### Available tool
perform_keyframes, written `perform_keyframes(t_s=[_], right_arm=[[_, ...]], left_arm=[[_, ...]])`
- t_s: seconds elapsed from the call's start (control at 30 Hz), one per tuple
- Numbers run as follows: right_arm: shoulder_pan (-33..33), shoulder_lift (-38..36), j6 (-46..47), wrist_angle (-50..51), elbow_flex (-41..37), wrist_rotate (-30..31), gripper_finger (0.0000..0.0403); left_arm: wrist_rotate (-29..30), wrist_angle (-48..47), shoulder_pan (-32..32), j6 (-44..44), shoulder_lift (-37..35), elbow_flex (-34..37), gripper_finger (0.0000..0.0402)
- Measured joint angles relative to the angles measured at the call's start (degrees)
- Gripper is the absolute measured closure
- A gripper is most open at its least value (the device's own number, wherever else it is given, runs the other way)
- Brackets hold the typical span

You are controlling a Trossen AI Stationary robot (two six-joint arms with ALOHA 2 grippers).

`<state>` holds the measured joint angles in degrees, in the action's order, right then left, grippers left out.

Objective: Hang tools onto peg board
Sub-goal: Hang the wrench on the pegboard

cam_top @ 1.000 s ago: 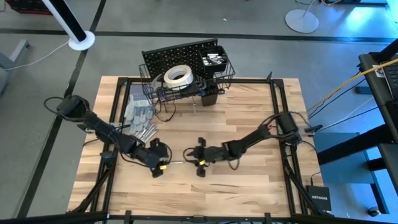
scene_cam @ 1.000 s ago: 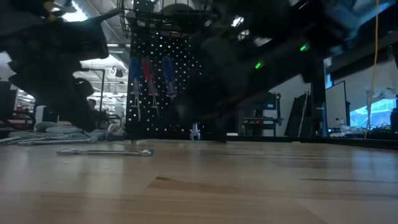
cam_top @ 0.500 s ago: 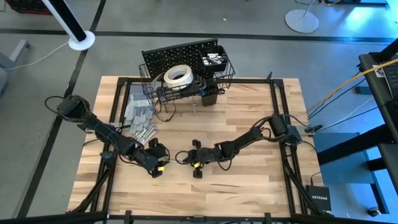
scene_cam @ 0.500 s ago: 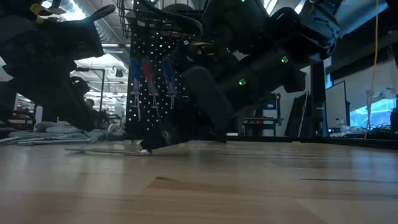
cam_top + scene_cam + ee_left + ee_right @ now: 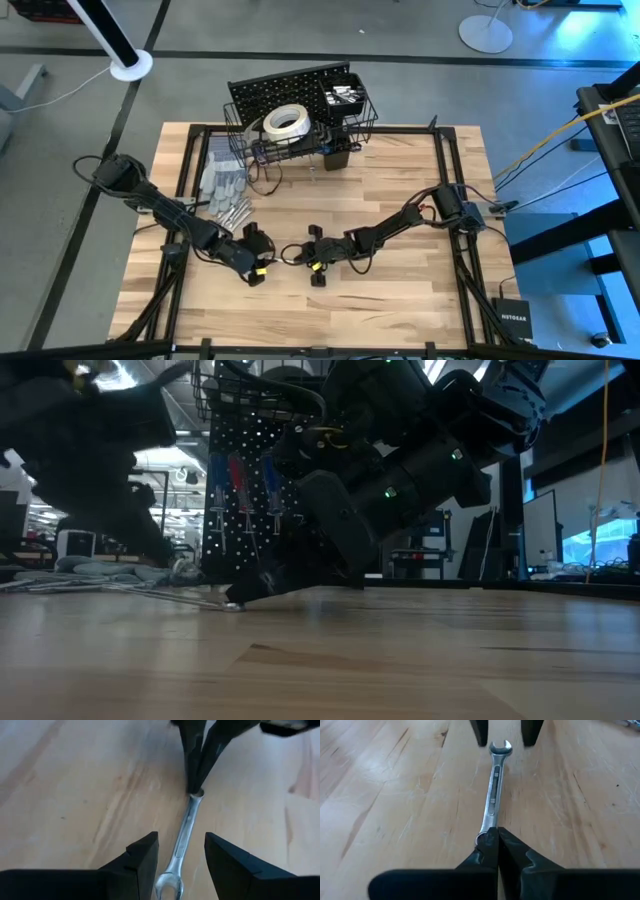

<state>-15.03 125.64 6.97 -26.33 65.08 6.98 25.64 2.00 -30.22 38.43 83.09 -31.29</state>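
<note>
right gripper clamped on wrench ring end, ring mostly hidden; left gripper open, straddling other end

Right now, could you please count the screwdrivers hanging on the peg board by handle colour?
Blue-handled screwdrivers: 2
Red-handled screwdrivers: 1
Total in view: 3

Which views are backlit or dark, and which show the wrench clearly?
Low view: both arms are dark silhouettes against bright room lights, wrench faint. Both wrist views: evenly lit wood, wrench sharp, right gripper shut on its ring end, left gripper open.
</note>
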Motion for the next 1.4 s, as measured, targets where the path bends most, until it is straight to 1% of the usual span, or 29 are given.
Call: perform_keyframes(t_s=[0.2, 0.3, 0.4, 0.5, 0.63, 0.67, 0.7, 0.77, 0.83, 0.9, 0.97, 1.03, 1.1, 1.2, 1.27, 1.3, 1.4], right_arm=[[0.02, 0.09, -0.23, 0.42, -0.05, -0.07, 0.0395], [0.02, 0.13, -1.21, 0.45, -0.07, -0.04, 0.0394], [0.01, 0.15, -1.39, 0.46, -0.09, -0.08, 0.0394], [0.02, 0.2, -1.38, 0.38, -0.11, -0.09, 0.0394], [0.11, 0.22, -1.32, 0.13, -0.16, 0.13, 0.0394], [0.17, 0.22, -1.26, 0.14, -0.18, -0.27, 0.0393], [0.11, 0.22, -1.22, 0.14, -0.18, -0.01, 0.0393], [0.09, -0.19, -0.9, 0.49, -0.2, 0.05, 0.0393], [0.09, -1.73, -1.13, 3.0, -0.2, 0.0, 0.0393], [0.1, -5.18, -1.34, 10.05, -0.68, -0.45, 0.0393], [-0.02, -9.02, -1.78, 16.19, -0.75, -0.72, 0.0393], [-0.21, -14.59, -2.12, 23.7, -0.56, -0.51, 0.0393], [-1.01, -19.22, -2.17, 29.42, -0.61, 1.12, 0.0393], [-2.51, -24.1, -2.39, 34.37, -4.31, 5.51, 0.0393], [-3.53, -27.25, -1.51, 31.99, -8.04, 8.16, 0.0393], [-3.9, -28.91, -0.67, 28.53, -10.46, 9.78, 0.0393], [-4.22, -30.8, 1.86, 11.33, -19.47, 13.59, 0.0393]], left_arm=[[-8.86, 0.33, 3.08, -3.29, 5.41, -0.01, 0.0249], [-10.73, -0.42, 4.24, -5.4, 6.97, -0.24, 0.0249], [-10.91, -0.9, 4.46, -7.81, 7.33, -0.28, 0.0253], [-10.87, -1.34, 4.4, -10.35, 7.37, -0.26, 0.0288], [-11.1, -2.15, 4.44, -11.02, 7.43, -0.31, 0.0371], [-11.12, -2.19, 4.44, -11.0, 7.43, -0.31, 0.0382], [-11.11, -2.17, 4.44, -10.81, 7.43, -0.29, 0.0384], [-10.42, -2.12, 4.39, -9.89, 7.43, -0.3, 0.0383], [-9.37, -2.12, 4.02, -8.83, 7.29, -0.59, 0.0385], [-7.85, -2.91, 3.44, -7.97, 6.47, -0.85, 0.0396], [-6.1, -3.73, 2.47, -6.95, 5.48, -1.33, 0.0398], [-5.32, -4.19, 1.48, -6.44, 4.13, -1.68, 0.0401], [-3.67, -4.69, 0.4, -6.3, 2.34, -1.68, 0.0402], [1.99, -3.51, -0.88, -5.89, -0.61, -1.79, 0.0401], [5.48, -2.95, -1.51, -5.9, -1.89, -1.77, 0.0401], [6.94, -2.01, -1.7, -5.98, -2.4, -1.73, 0.0401], [8.71, 4.09, -1.34, -9.28, -3.11, -1.74, 0.0401]])
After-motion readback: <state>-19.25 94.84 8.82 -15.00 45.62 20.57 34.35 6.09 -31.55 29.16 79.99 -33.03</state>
